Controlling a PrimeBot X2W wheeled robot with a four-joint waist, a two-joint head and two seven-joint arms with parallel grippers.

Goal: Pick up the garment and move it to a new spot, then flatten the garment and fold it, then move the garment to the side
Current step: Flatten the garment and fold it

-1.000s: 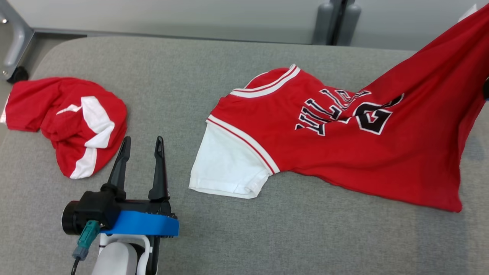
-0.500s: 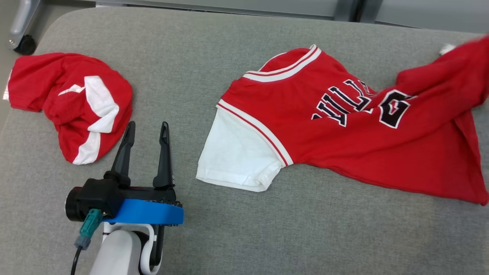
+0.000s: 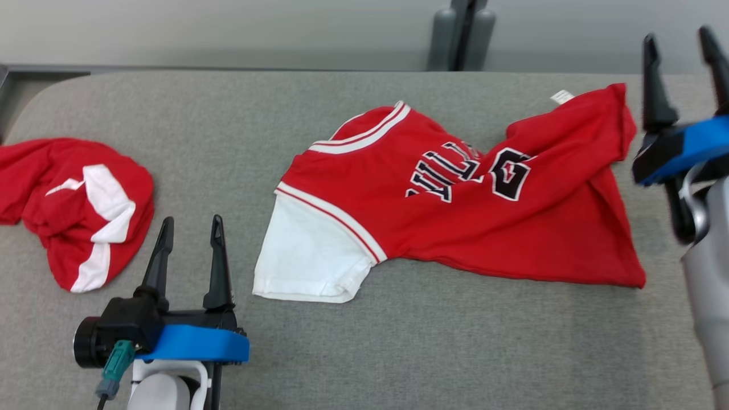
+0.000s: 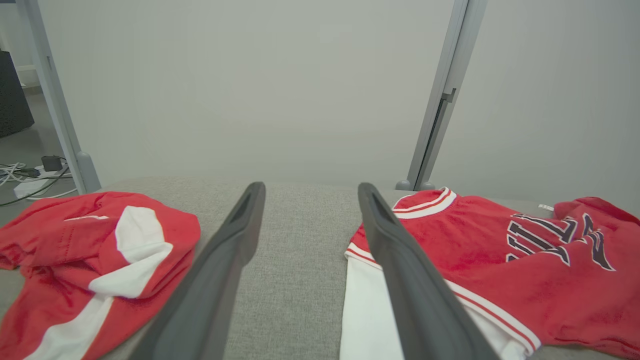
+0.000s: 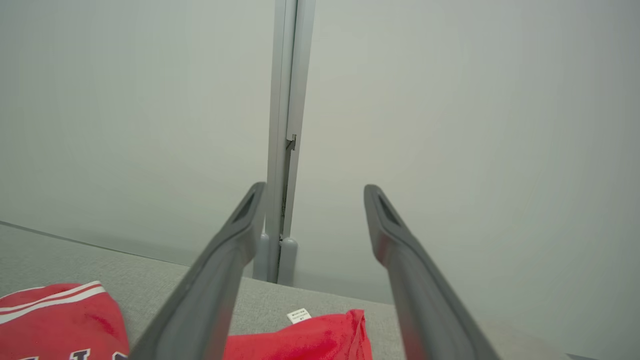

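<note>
The garment (image 3: 455, 228), a red jersey with white sleeve, white trim and dark lettering, lies spread but rumpled on the grey padded table (image 3: 398, 353), its hem end bunched at the right. It also shows in the left wrist view (image 4: 500, 270) and the right wrist view (image 5: 310, 340). My right gripper (image 3: 680, 37) stands open above the table's right end, just right of the garment's hem, holding nothing. At the front left my left gripper (image 3: 191, 222) is open and empty, its fingers (image 4: 235, 250) pointing between the two red garments.
A second red-and-white garment (image 3: 74, 210) lies crumpled at the table's left end. A grey wall with an upright post (image 3: 461, 34) runs behind the table. Bare grey surface stretches along the front edge and between the two garments.
One second ago the garment's right end was lifted high at the right; now it lies dropped on the table and my right gripper, open, has come into view. The camera also shifted.
</note>
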